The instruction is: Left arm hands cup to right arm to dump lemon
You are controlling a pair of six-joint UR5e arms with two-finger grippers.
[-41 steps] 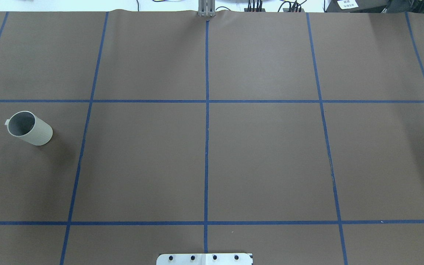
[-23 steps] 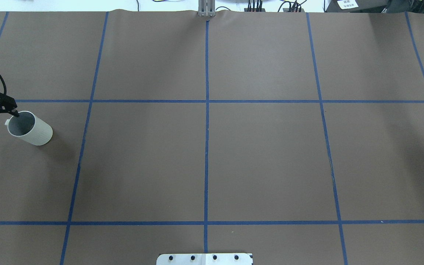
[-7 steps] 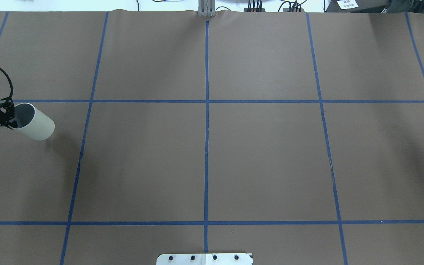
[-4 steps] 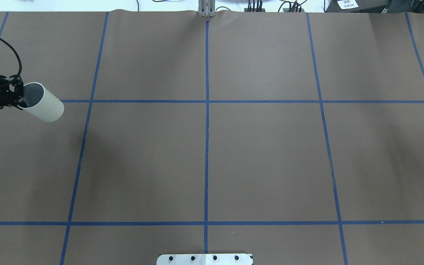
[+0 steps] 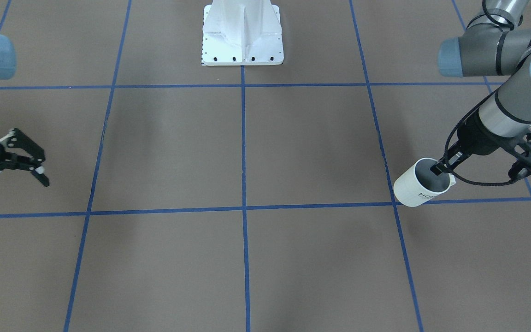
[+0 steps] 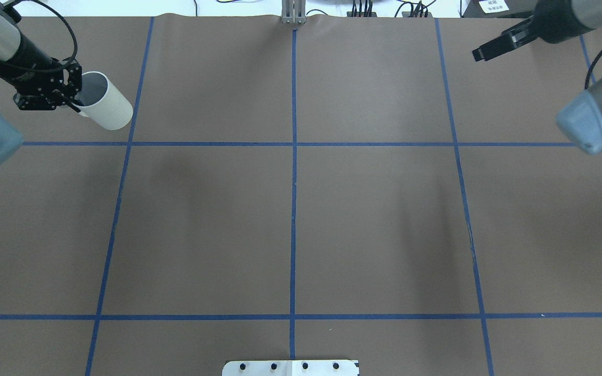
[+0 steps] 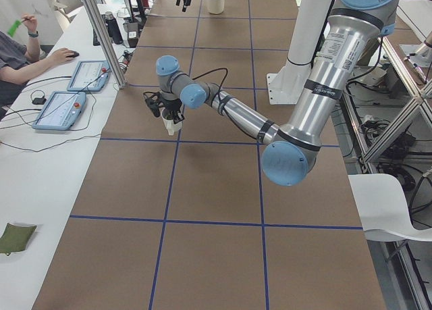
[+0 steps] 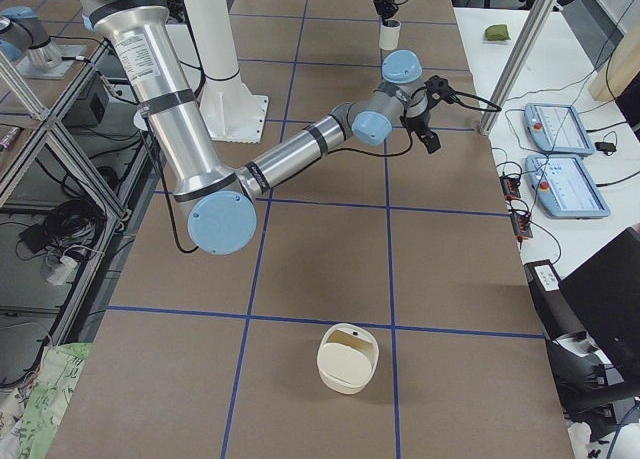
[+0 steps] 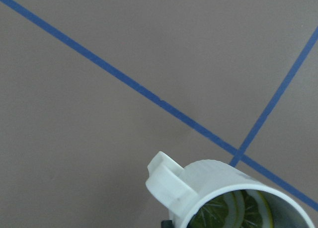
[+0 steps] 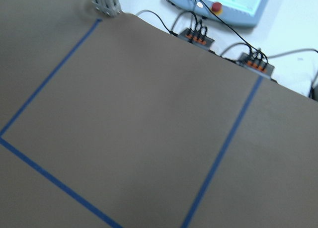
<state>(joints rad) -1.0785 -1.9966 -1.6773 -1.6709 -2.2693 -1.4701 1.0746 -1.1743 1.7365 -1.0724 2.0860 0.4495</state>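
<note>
Cup [image 5: 420,186] hangs in our left gripper [image 5: 443,168], which pinches its rim, far left of the white base [image 5: 242,41], lemon [image 9: 233,213] inside. We should carry it level and slowly toward our right gripper [image 5: 16,196], spread wide.

Robotics lab / test cell, not a home: big worktable [image 6: 374,219] w/ brown cover split into a grid by blue tape [image 6: 293,209], and grey-blue industrial arms [image 8: 165,99] rising beside a white bolted pedestal [image 5: 242,32]. Aluminium profile posts [image 7: 102,36] stand at the table's far edge, w/ loose cables [image 8: 60,219] on the floor behind the pedestal. Past the far edge runs a white bench [image 7: 40,185] w/ teach pendants [image 7: 59,111], a red e-stop button [image 10: 215,7], wired connector boxes [image 10: 196,35] and a person [image 7: 10,60] seated at it.
</note>
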